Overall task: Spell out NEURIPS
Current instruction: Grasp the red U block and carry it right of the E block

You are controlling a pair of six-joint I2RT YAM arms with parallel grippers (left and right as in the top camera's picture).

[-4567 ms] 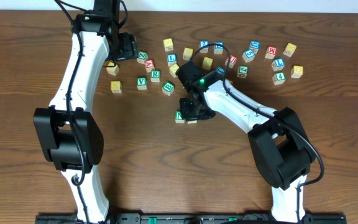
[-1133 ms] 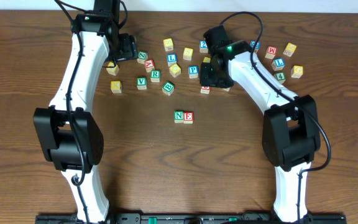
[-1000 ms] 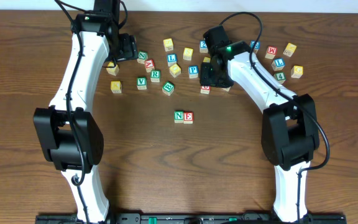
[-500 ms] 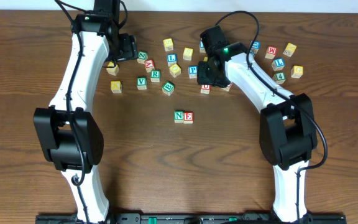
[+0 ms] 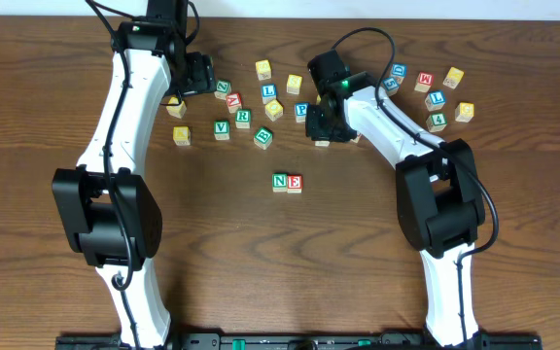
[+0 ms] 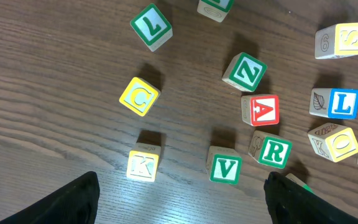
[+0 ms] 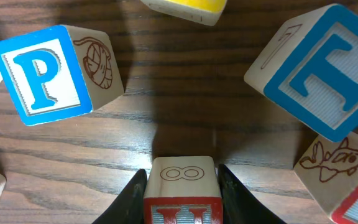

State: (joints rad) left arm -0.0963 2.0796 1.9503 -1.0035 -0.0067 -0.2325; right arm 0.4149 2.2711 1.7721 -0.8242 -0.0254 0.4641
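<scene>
right gripper (image 7: 182,190) pinches a red-framed light-wood cube (image 7: 182,177) on dark grained table (image 7: 166,106).

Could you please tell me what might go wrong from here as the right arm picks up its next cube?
1. The right gripper pinches the red-faced cube by its fingertips only, so the cube may slip or twist on lifting.
2. The blue P cube and a blue-lettered cube sit close by, so the rising arm could knock them.
3. Setting it beside the E cube could nudge that and the N cube out of line.
</scene>
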